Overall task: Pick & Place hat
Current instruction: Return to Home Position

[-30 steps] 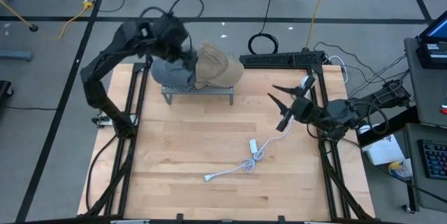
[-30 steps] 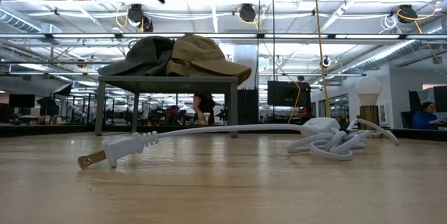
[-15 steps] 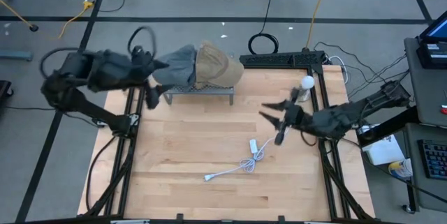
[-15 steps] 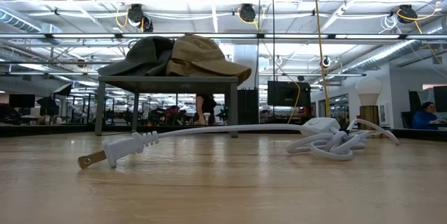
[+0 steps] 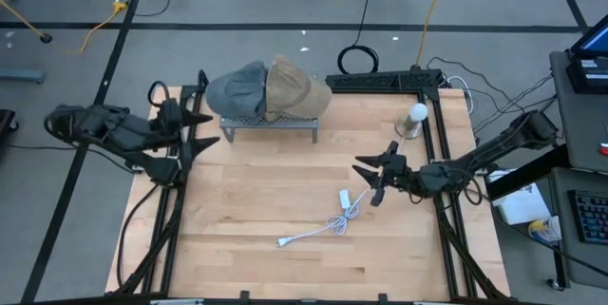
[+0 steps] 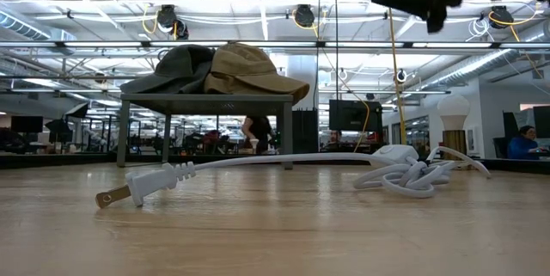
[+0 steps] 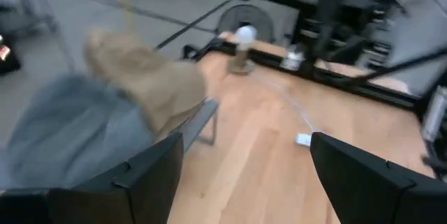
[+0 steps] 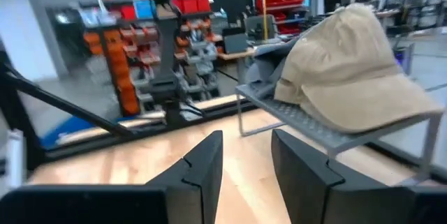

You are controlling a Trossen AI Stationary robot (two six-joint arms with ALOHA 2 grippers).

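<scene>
A grey hat point(image 5: 236, 89) and a tan cap point(image 5: 296, 86) lie side by side on a small grey metal rack point(image 5: 271, 126) at the table's far edge; the tan cap's edge overlaps the grey hat. The low view shows both hats point(image 6: 176, 65) point(image 6: 249, 70) resting on the rack top point(image 6: 206, 100). My left gripper point(image 5: 198, 126) is open at the table's left edge, left of the rack and apart from the grey hat point(image 7: 70, 133). My right gripper point(image 5: 367, 180) is open over the table's right half, facing the tan cap point(image 8: 349, 70) from a distance.
A white power cable point(image 5: 328, 224) lies coiled on the table's middle, its plug point(image 6: 129, 192) toward the near left. A light bulb on a stand point(image 5: 415, 115) sits at the far right corner. Bare wood lies in front of the rack.
My left gripper has drawn back from over the grey hat to the table's left edge; the grey hat stays on the rack. My right gripper has come lower and now shows in the low view.
</scene>
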